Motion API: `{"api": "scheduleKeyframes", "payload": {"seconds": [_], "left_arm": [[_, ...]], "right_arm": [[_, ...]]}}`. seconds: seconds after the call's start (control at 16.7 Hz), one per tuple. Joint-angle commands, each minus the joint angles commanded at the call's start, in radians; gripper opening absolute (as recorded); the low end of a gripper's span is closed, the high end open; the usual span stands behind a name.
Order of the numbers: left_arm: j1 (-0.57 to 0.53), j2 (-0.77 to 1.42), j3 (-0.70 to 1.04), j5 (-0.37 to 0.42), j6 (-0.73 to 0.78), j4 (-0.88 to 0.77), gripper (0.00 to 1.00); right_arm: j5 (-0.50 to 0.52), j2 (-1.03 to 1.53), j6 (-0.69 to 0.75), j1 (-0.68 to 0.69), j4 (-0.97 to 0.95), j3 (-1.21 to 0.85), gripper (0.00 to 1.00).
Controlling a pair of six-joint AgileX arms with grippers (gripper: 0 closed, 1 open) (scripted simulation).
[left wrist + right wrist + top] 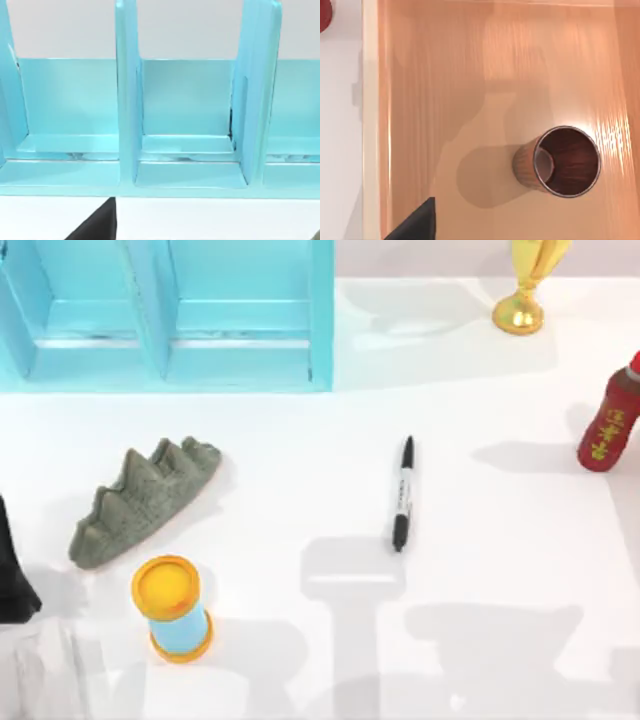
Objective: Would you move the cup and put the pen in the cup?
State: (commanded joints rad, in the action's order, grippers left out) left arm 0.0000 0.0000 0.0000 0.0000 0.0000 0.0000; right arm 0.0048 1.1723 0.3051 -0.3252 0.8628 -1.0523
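White table (300,460): one pen (402,494). One cup (560,161) upright on orange surface (470,75). Claw states unclear.

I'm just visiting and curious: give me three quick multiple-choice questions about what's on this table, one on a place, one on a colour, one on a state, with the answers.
1. Where does the slim black marker pen lie?
A. on the bare white table
B. inside the light blue shelf rack
C. in a cup

2. What colour are the ends of the blue cylinder?
A. red
B. yellow
C. green

3. How is the ribbed copper-toned cup standing?
A. tipped on its side
B. upside down
C. upright and empty

Answers: 1 A, the top view shows it flat on the table; 2 B, its top disc is yellow; 3 C, the right wrist view looks into its open, dark inside.
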Motion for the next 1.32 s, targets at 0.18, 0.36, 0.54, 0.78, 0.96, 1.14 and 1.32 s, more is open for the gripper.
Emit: {"api": "scheduleKeyframes", "payload": {"seconds": [0.18, 0.36, 0.54, 0.78, 0.96, 1.14, 1.32], "left_arm": [[0.000, 0.000, 0.000, 0.000, 0.000, 0.000, 1.00], [0.000, 0.000, 0.000, 0.000, 0.000, 0.000, 1.00], [0.000, 0.000, 0.000, 0.000, 0.000, 0.000, 1.00], [0.000, 0.000, 0.000, 0.000, 0.000, 0.000, 1.00], [0.000, 0.000, 0.000, 0.000, 0.000, 0.000, 1.00], [0.000, 0.000, 0.000, 0.000, 0.000, 0.000, 1.00], [0.000, 0.000, 0.000, 0.000, 0.000, 0.000, 1.00]], "right_arm": [[0.000, 0.282, 0.070, -0.071, 0.195, -0.247, 1.00], [-0.001, 0.511, 0.128, -0.128, 0.354, -0.450, 1.00], [-0.003, 0.662, 0.168, -0.165, 0.460, -0.581, 1.00], [-0.004, 0.718, 0.184, -0.179, 0.502, -0.628, 1.00], [-0.004, 0.716, 0.183, -0.174, 0.499, -0.625, 1.00], [-0.004, 0.721, 0.180, -0.175, 0.460, -0.586, 1.00], [-0.004, 0.741, 0.179, -0.175, 0.329, -0.480, 1.00]]}}
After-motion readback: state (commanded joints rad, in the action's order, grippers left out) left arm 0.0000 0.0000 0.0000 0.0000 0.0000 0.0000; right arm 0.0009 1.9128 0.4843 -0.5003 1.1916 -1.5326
